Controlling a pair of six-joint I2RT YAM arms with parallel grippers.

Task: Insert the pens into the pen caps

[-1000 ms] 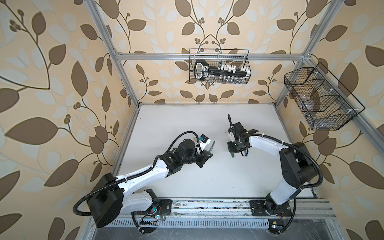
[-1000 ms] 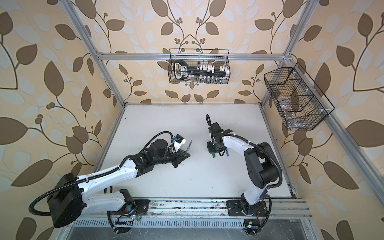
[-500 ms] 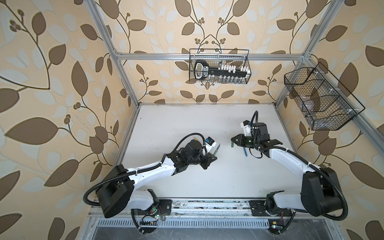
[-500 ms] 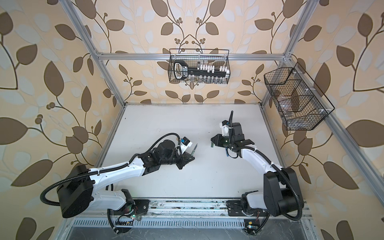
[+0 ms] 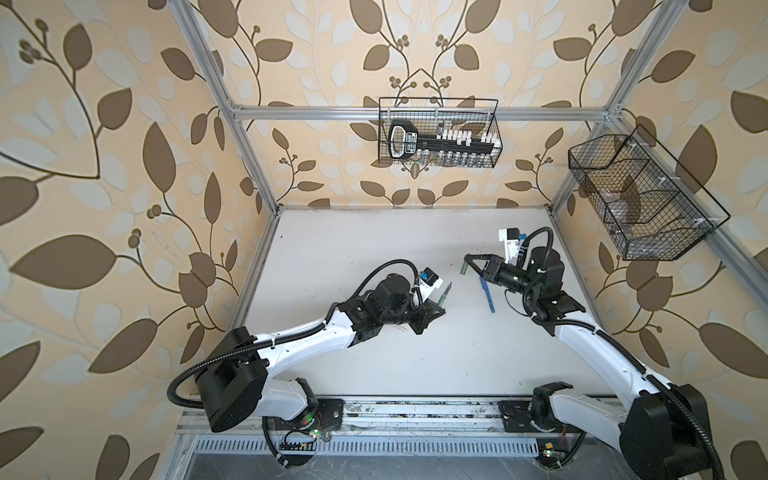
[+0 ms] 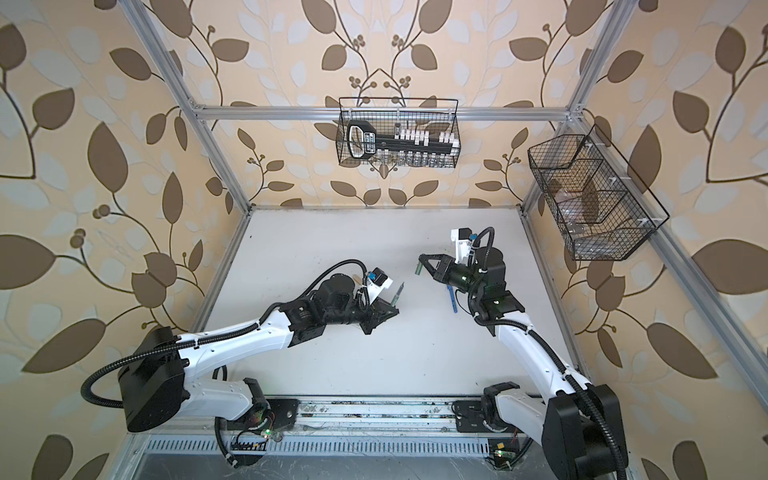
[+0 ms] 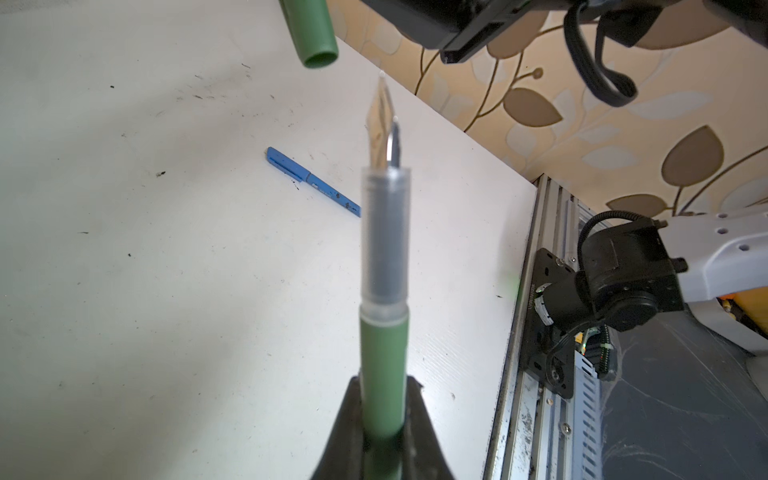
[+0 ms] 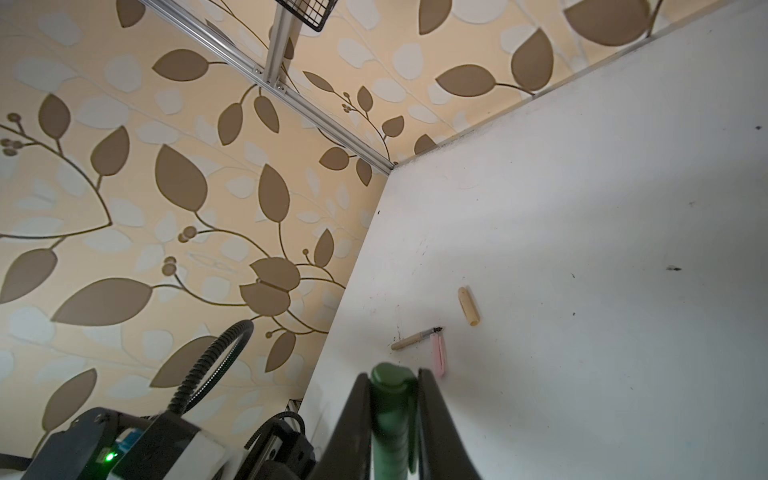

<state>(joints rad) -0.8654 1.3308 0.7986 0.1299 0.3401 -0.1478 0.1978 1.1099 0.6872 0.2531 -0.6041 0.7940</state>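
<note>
Green pen (image 5: 445, 292) in both top views: clamped at its rear end by the left gripper (image 5: 434, 309), over the middle of the white table (image 5: 353, 249), tip raised toward one o'clock. Along that line, just past the tip, green cap (image 5: 462, 269) pinched in the right gripper (image 5: 466, 262). Blue pen (image 5: 487, 296) flat on the table, between four and five o'clock of the cap. Too small here to judge nib or gap.

Left wrist view: jaws tight on the green barrel, with a clear grip section and bare nib beyond. Mouth of the cap just off the nib's point and slightly aside, not yet over it. Blue pen seemingly capped.

Right wrist view: green cap squeezed between the jaws. Mostly covered by the left arm from above but plain here: tan pen (image 8: 415, 338), uncapped, dark tip touching a pale pink piece (image 8: 438, 356), pen or cap impossible to tell. Tan cap (image 8: 468, 306) near them, apart.
</note>
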